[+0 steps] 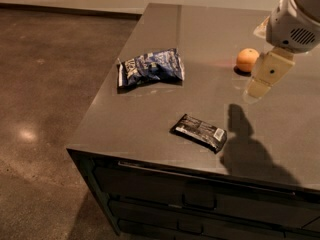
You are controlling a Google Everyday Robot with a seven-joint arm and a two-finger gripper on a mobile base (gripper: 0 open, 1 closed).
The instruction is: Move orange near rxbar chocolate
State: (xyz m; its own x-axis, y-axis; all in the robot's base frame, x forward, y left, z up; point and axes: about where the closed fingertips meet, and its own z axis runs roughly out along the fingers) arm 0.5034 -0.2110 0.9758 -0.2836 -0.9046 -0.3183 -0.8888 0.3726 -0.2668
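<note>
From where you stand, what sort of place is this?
Likely an office kitchenette: grey counter over drawers, concrete floor, snacks out: orange, chip bag, rxbar chocolate. The gripper hovers beside the orange.

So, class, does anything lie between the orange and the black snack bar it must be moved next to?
Nothing visible. Bare counter runs from the orange at the back to the black bar near the front edge. The chip bag lies off to the left, and the claw hangs just beside the orange.
</note>
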